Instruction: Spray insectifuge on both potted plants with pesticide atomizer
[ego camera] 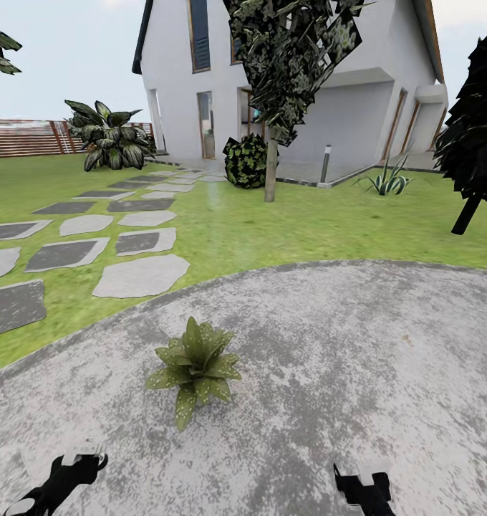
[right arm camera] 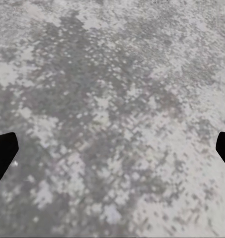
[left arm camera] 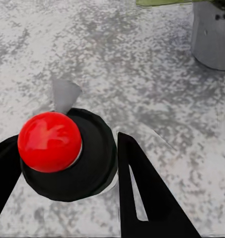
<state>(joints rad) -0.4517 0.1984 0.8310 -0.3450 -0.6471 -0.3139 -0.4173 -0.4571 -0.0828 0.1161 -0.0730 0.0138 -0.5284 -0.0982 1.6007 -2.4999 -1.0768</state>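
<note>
In the head view we stand on the round grey stone patio, and one potted plant, a low rosette of pointed green leaves, sits on the stone in the lower centre-left of the frame, just above our left tool. That tool shows at the lower left corner and the right tool at the lower right edge. In the left wrist view the left tool is clamped on the pesticide atomizer, a dark round body seen end-on with a red knob facing the camera, between the two black fingers. A grey cylindrical base stands on the stone in the upper right of that frame. In the right wrist view the right tool stands wide apart, its black fingertips at the two side edges with bare stone between. Beyond the patio lie green lawn, stepping stones at the left, a white house, a tree and a grey bollard.
</note>
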